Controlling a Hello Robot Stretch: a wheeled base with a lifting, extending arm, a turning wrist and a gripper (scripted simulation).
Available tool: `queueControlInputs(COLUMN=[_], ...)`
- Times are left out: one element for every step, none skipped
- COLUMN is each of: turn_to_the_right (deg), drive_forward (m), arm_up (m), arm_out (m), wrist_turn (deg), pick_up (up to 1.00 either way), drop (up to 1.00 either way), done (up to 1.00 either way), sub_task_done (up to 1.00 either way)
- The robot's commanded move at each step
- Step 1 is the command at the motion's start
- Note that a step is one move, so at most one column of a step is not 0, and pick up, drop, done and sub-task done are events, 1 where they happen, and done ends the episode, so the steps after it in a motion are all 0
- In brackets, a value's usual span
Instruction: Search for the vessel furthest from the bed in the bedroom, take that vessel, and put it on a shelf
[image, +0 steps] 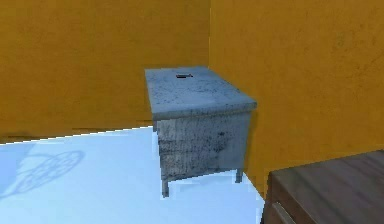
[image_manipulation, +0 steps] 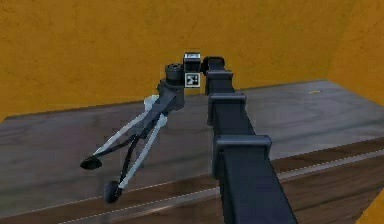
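Arm reaching over a wooden tabletop, gripper carrying nothing.
Orange walls (image_manipulation: 100, 50) are filling the upper frame. The brown tabletop (image_manipulation: 60, 140) is spreading under the dark arm (image_manipulation: 240, 140), which is rising from the arm side view's bottom edge. The gripper (image_manipulation: 100, 177) is pointing lower left with only bare wood behind its fingers; they are spread apart. At the forward view's centre a grey side table (image: 200, 130) is standing, a dark speck (image: 183, 75) on top, too small to name.
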Motion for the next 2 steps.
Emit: queueControlInputs(turn_to_the_right=[0.0, 0.0], drive_forward=[0.00, 0.00], arm_up=[0.00, 0.00], arm_out=[0.00, 0.00], wrist_turn=[45.0, 45.0], pick_up=[0.00, 0.00], drop=[0.00, 0.00], done=[0.00, 0.00], sub_task_done=[0.00, 0.00])
